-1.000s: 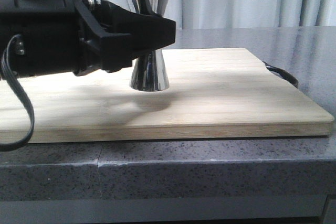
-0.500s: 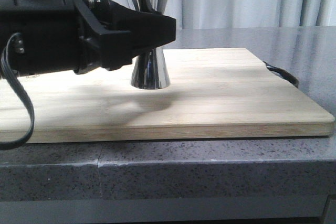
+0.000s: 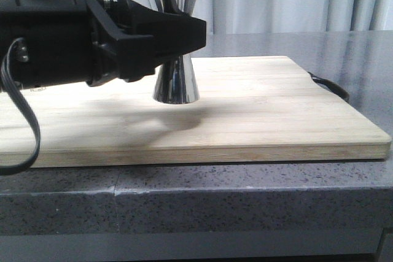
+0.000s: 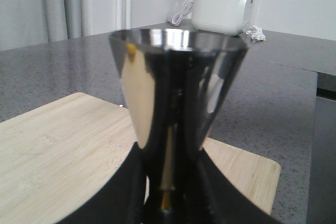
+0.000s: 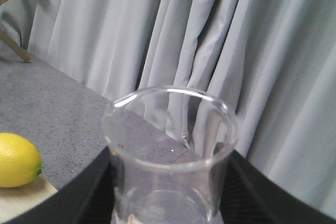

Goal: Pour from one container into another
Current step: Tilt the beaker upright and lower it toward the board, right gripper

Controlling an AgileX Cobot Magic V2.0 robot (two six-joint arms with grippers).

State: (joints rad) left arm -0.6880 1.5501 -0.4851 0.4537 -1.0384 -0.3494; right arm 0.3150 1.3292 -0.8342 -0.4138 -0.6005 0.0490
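The steel hourglass jigger (image 3: 175, 83) is held upright just above the wooden board (image 3: 264, 108), left of its middle. My left gripper (image 3: 184, 34) reaches in from the left and is shut on the jigger's narrow waist. In the left wrist view the jigger's upper cone (image 4: 178, 93) fills the middle, with my left gripper (image 4: 170, 184) and its black fingers (image 4: 123, 192) pressed on either side below it. The clear glass beaker (image 5: 168, 145) sits upright in my right gripper (image 5: 168, 195), whose fingers (image 5: 92, 192) are shut on its walls. Beaker and right gripper are out of the front view.
The board lies on a speckled grey counter (image 3: 245, 194), with a black strap (image 3: 331, 88) at its right edge. A yellow lemon (image 5: 17, 160) lies on a board corner. A white appliance (image 4: 223, 1) stands at the counter's far side. Pale curtains (image 5: 220, 51) hang behind.
Earlier the right gripper showed at the top right of the front view; it has since gone up out of the frame. The left gripper and jigger have barely shifted.
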